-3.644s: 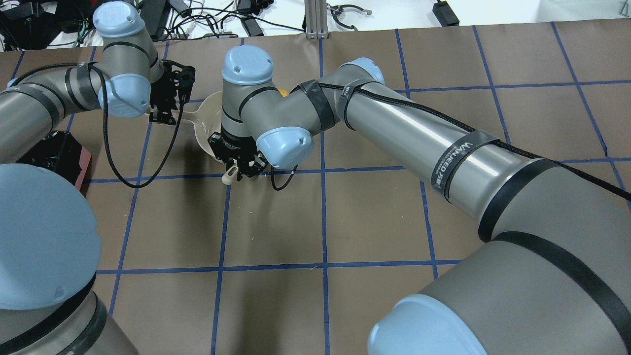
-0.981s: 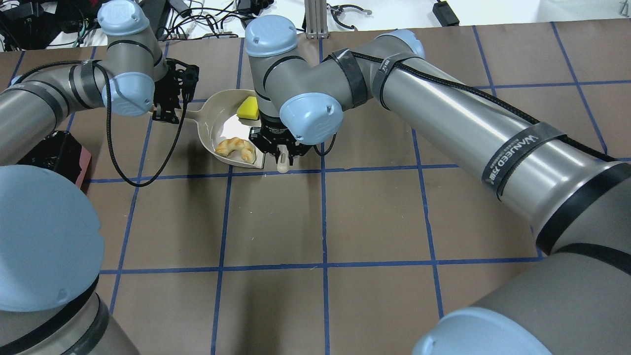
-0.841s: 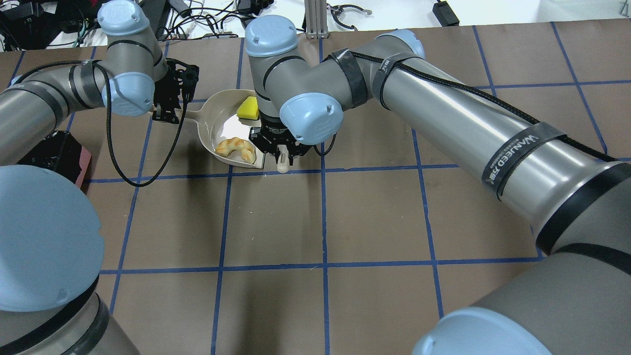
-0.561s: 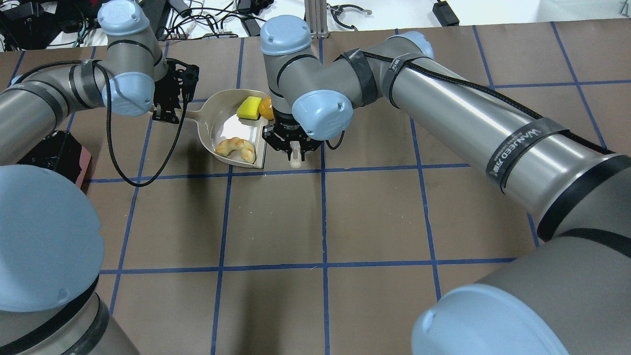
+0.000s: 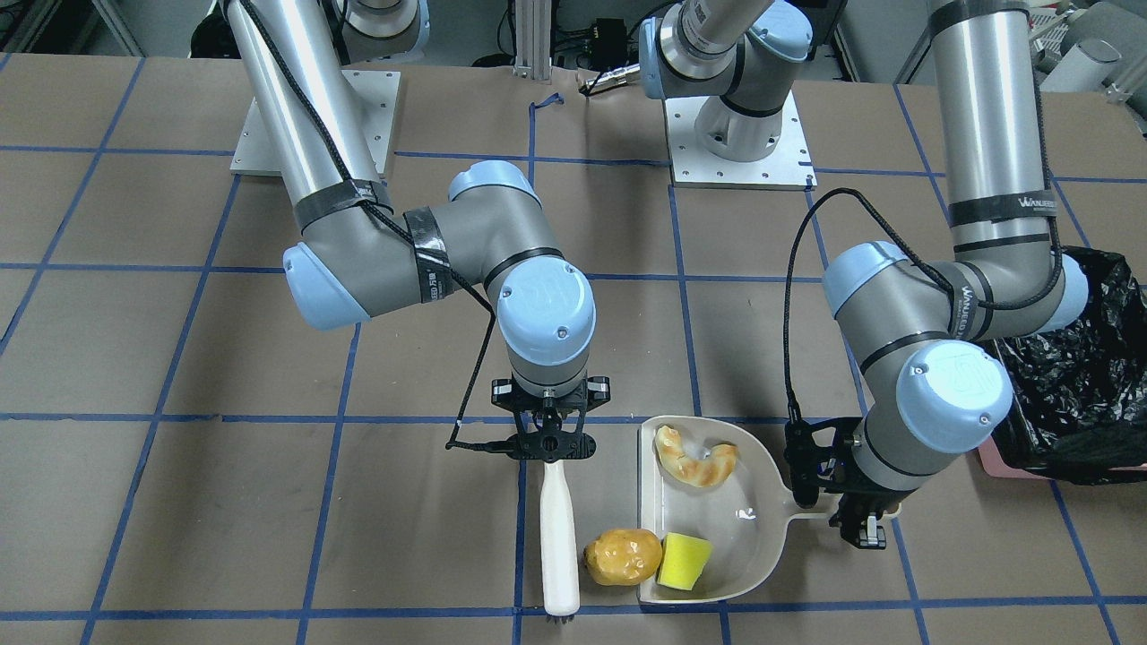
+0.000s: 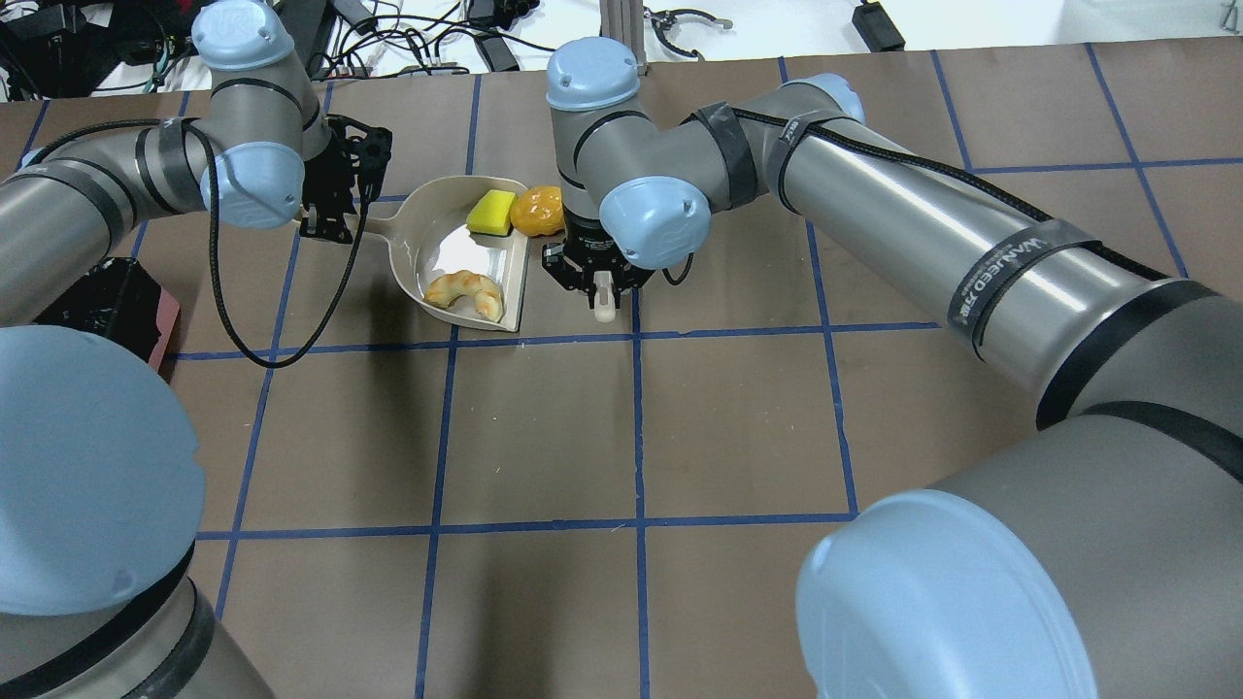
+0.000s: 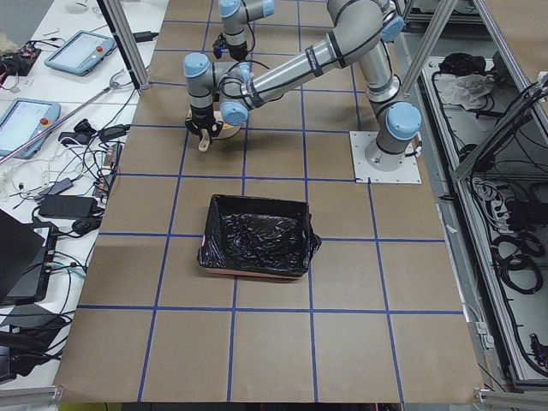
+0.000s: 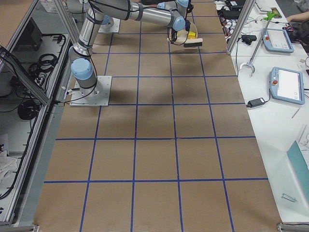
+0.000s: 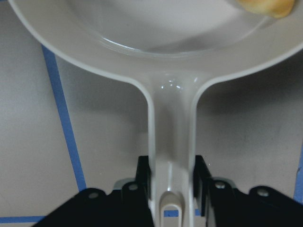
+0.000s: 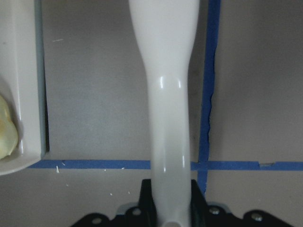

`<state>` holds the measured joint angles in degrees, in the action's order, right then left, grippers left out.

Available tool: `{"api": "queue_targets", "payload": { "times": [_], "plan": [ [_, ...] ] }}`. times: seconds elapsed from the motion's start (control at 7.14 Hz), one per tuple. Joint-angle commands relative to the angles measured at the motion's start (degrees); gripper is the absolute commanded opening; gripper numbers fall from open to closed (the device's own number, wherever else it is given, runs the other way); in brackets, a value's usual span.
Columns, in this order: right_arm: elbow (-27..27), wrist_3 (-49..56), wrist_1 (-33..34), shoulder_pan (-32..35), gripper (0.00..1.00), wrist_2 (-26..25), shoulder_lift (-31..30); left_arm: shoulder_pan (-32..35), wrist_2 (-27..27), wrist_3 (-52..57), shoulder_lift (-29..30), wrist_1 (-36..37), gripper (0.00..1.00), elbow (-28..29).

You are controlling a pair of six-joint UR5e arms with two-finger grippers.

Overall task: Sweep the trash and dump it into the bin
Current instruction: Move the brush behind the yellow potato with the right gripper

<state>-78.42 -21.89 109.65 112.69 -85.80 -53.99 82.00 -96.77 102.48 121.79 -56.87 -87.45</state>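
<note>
My left gripper (image 5: 833, 506) is shut on the handle of the beige dustpan (image 5: 721, 515), which lies flat on the table. The croissant (image 5: 694, 457) and the yellow sponge (image 5: 685, 562) lie in the pan, the sponge at its open edge. The potato (image 5: 623, 555) sits on the table just outside that edge, touching the sponge. My right gripper (image 5: 547, 443) is shut on the handle of the beige hand brush (image 5: 558, 537), which lies beside the potato, away from the pan. In the overhead view the potato (image 6: 540, 211) is beside the sponge (image 6: 492, 212). The bin (image 5: 1075, 385) with its black bag stands on my left.
The brown table has a grid of blue tape lines. The bin (image 7: 257, 235) stands apart from the dustpan, nearer my left arm's base. Cables and devices lie beyond the table's far edge (image 6: 408, 39). Both arm bases are bolted on white plates (image 5: 739, 134).
My right gripper has moved the brush to the right, off the dustpan's mouth, and the potato now shows beside the sponge. My left gripper and the dustpan have stayed still.
</note>
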Motion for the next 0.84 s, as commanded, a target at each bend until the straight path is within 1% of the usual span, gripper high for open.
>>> {"api": "queue_targets", "payload": {
  "times": [0.0, 0.42, 0.7],
  "plan": [
    [0.5, 0.4, 1.0, 0.0, 0.00, -0.8, 1.4, 0.0, 0.0, 0.0, 0.0, 0.0, 0.11, 0.0],
    [3.3, -2.4, 0.9, 0.0, 0.00, 0.0, 2.7, 0.0, 0.0, 0.0, 0.0, 0.0, 0.11, 0.1],
    [4.8, -5.7, 0.8, 0.4, 0.00, 2.7, 3.5, 0.0, 0.0, 0.0, 0.0, 0.0, 0.11, 0.0]
  ]
}}
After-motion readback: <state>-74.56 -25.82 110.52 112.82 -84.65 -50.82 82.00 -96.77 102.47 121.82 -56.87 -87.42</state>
